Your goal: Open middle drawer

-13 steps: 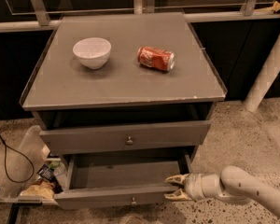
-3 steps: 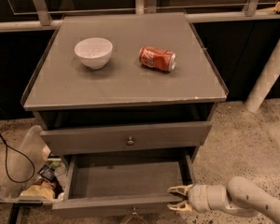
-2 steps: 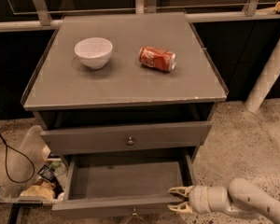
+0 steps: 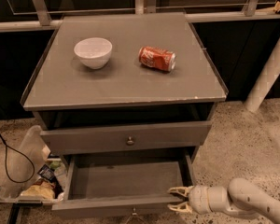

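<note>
A grey cabinet (image 4: 126,85) shows a closed drawer with a round knob (image 4: 129,140). The drawer below it (image 4: 123,181) is pulled well out and its inside is bare. Its front panel (image 4: 107,208) reaches the bottom edge of the camera view, with a knob (image 4: 134,213) just showing. My gripper (image 4: 171,199) sits at the right end of that front panel, its pale fingers (image 4: 176,190) spread apart and pointing left, one above and one below the panel's edge. The white arm (image 4: 242,200) comes in from the lower right.
A white bowl (image 4: 93,52) and a red soda can (image 4: 157,58) lying on its side rest on the cabinet top. A clear bin of rubbish (image 4: 30,181) and a black cable (image 4: 4,157) are on the floor at left. A white post (image 4: 268,73) stands at right.
Since the earliest frame the lower drawer has slid further out and my gripper has come forward with it. Over the last second nothing has visibly moved.
</note>
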`<state>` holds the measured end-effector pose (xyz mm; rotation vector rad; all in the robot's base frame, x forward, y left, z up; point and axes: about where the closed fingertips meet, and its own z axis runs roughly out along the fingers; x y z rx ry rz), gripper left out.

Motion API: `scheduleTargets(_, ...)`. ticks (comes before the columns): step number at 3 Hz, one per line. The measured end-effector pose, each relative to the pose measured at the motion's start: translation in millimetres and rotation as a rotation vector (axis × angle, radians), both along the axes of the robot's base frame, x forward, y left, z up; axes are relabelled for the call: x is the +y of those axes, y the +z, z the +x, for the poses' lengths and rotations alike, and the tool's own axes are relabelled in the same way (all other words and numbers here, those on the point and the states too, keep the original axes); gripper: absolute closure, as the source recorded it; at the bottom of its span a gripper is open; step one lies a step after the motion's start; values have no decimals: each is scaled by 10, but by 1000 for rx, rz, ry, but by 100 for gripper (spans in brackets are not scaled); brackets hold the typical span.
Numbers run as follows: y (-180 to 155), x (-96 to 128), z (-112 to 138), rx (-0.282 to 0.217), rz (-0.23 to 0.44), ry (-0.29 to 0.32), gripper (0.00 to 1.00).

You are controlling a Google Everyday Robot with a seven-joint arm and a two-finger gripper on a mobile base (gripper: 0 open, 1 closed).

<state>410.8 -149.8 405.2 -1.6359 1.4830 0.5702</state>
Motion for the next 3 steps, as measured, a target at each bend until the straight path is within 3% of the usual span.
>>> scheduleTargets(3,0,1,0,0,0,0,11)
